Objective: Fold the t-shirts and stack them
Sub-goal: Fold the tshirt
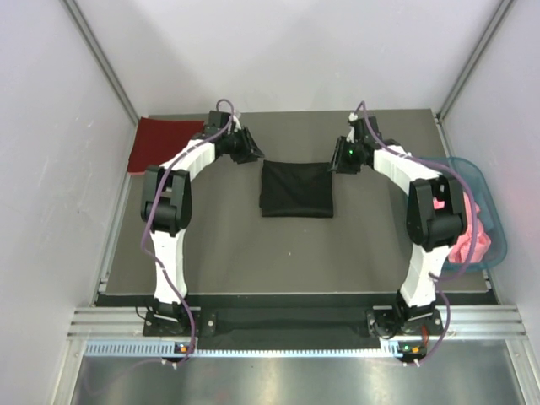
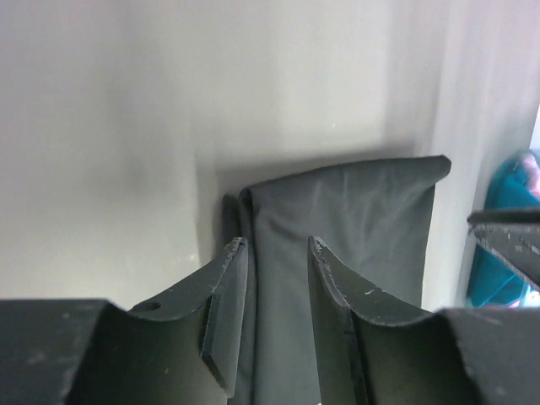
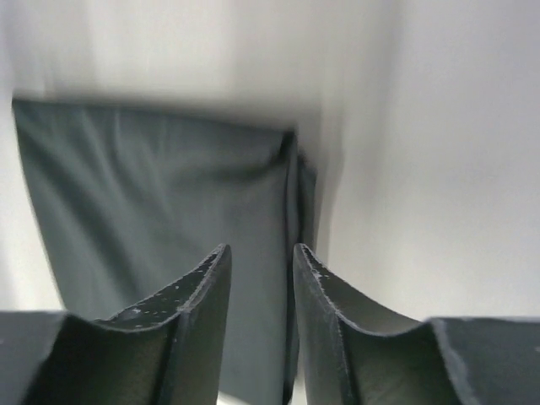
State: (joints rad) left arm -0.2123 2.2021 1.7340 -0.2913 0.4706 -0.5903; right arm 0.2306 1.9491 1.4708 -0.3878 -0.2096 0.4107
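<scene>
Black t-shirt (image 1: 296, 189) looks folded; left hand (image 2: 274, 245) and right hand (image 3: 260, 249) are seen released at its far corners, so stacking's probably called for next.

Black t-shirt (image 2: 337, 219): near end hidden behind the left pincer (image 2: 277, 240), cut by the bottom edge.
Same shirt, right wrist view: outline blurred.
Basket (image 2: 506, 245): cut off at right.
Pink cloth (image 1: 469, 245): partly behind the right arm (image 1: 430, 211).

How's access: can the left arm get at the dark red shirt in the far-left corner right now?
Probably yes. The dark red shirt lies flat and uncovered just left of the left gripper, which looks open and empty; nothing stands between them.
</scene>
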